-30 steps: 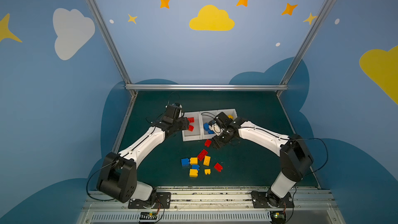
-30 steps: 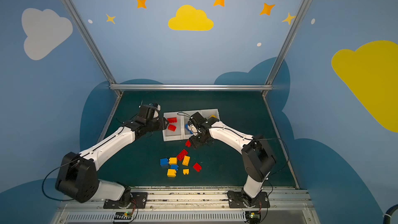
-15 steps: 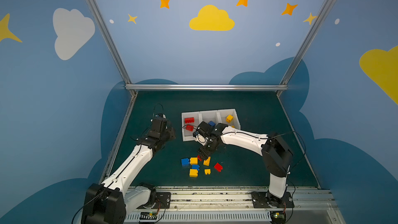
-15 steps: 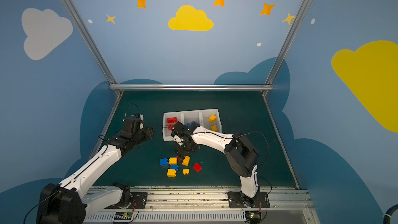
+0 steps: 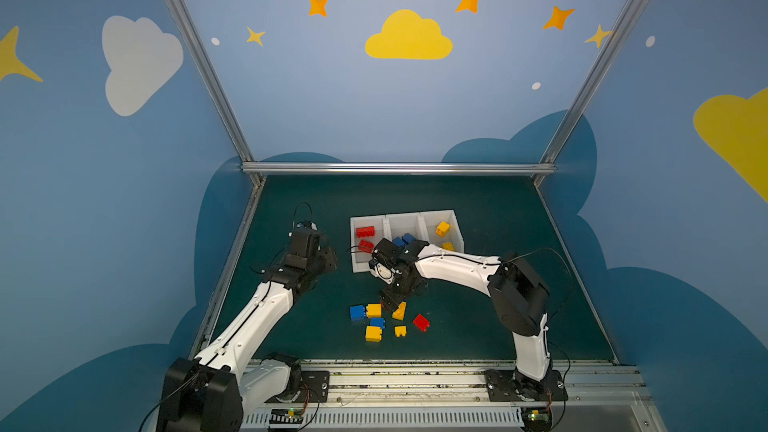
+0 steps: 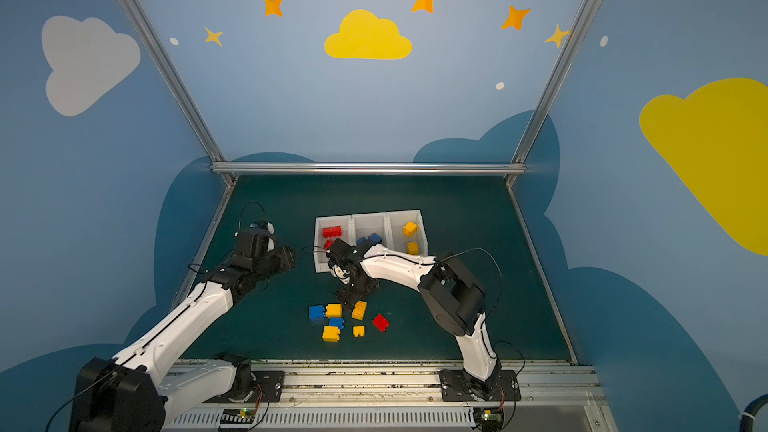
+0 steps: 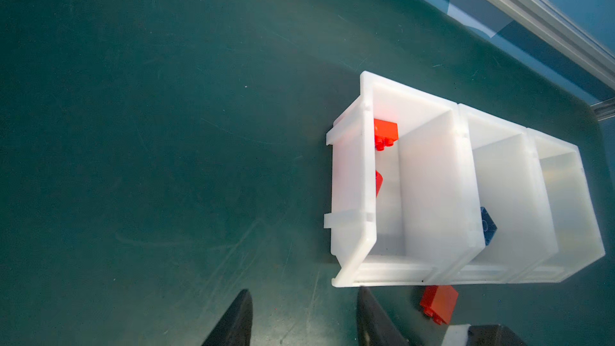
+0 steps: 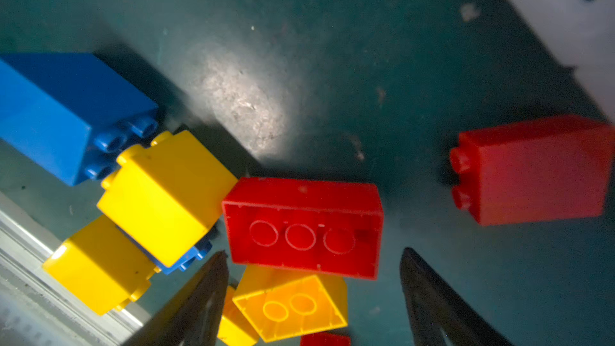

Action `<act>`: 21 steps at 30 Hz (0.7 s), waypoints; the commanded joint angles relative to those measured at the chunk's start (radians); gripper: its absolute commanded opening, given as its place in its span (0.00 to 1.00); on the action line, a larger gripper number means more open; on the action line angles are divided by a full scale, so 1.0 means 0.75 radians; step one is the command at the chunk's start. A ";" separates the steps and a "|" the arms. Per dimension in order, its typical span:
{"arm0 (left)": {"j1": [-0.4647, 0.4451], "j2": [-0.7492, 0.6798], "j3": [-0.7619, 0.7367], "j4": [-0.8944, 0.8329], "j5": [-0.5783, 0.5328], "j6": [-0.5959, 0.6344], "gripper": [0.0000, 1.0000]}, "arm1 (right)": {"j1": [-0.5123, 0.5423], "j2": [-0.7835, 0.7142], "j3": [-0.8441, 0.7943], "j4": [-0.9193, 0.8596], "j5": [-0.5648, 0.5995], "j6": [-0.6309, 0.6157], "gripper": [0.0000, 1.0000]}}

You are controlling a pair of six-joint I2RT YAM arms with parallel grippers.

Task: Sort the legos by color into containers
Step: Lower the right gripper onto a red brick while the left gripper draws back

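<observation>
Right fingers (image 8: pixel 206 294) descended, red lego (image 8: pixel 301 228) just beyond their gap.

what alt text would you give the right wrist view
The right gripper hangs open over a red plastic lego brick, hollow underside showing, on the dark green mat. Yellow bricks, a blue brick and a second red brick lie nearby.

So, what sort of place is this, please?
Probably a lab robot cell dressed like a playroom: aluminium frame, painted yellow cloud on the back wall, left arm and right arm bolted to a base rail.
</observation>
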 commanded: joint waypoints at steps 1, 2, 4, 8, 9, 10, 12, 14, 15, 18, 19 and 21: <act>0.006 -0.018 -0.012 -0.006 -0.006 -0.005 0.51 | 0.013 0.025 0.039 -0.014 -0.018 -0.004 0.81; 0.008 -0.018 -0.013 -0.007 -0.006 -0.005 0.51 | 0.017 0.032 0.042 -0.011 -0.018 -0.004 0.81; 0.007 -0.019 -0.012 -0.008 -0.006 -0.005 0.52 | 0.022 0.048 0.053 -0.015 -0.018 -0.004 0.81; 0.008 -0.023 -0.014 -0.012 -0.008 -0.007 0.52 | 0.029 0.071 0.064 -0.010 0.000 0.005 0.80; 0.008 -0.023 -0.015 -0.014 -0.008 -0.008 0.52 | 0.029 0.076 0.064 -0.008 0.007 0.007 0.79; 0.009 -0.026 -0.017 -0.015 -0.010 -0.008 0.52 | 0.029 0.076 0.065 -0.003 0.014 0.011 0.78; 0.009 -0.031 -0.018 -0.017 -0.012 -0.009 0.52 | 0.029 0.080 0.063 0.001 0.021 0.013 0.76; 0.010 -0.035 -0.021 -0.020 -0.014 -0.010 0.52 | 0.029 0.079 0.063 0.005 0.024 0.014 0.72; 0.011 -0.038 -0.021 -0.023 -0.014 -0.010 0.52 | 0.029 0.082 0.062 0.007 0.021 0.017 0.70; 0.010 -0.046 -0.022 -0.026 -0.018 -0.011 0.52 | 0.030 0.081 0.062 0.007 0.019 0.017 0.67; 0.011 -0.050 -0.025 -0.029 -0.020 -0.013 0.52 | 0.029 0.080 0.062 0.007 0.017 0.017 0.65; 0.010 -0.056 -0.028 -0.028 -0.020 -0.014 0.52 | 0.029 0.075 0.061 0.007 0.021 0.017 0.63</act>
